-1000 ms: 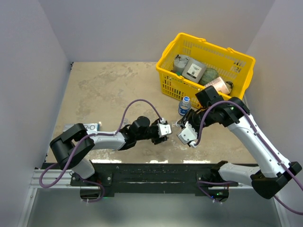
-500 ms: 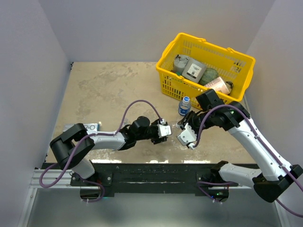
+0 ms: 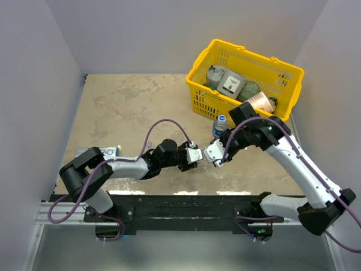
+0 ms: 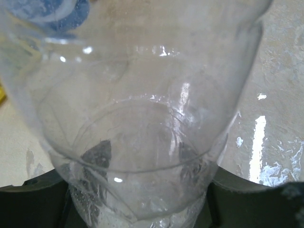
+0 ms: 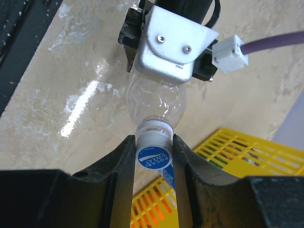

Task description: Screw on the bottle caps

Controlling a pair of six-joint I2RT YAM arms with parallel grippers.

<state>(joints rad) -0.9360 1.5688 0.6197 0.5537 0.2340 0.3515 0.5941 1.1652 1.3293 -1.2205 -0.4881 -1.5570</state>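
In front of the yellow basket [image 3: 210,105] and apart from its front wall, the left gripper [image 3: 195,154] is clamped on a clear bottle [image 5: 156,102], the right gripper [image 5: 153,141] is pressed together on its blue cap [image 5: 153,159], and bare table [image 3: 124,107] lies open to the basket's left.

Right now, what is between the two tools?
A clear plastic bottle: the left tool grips its body, the right tool pinches its blue cap. The right wrist view shows it.
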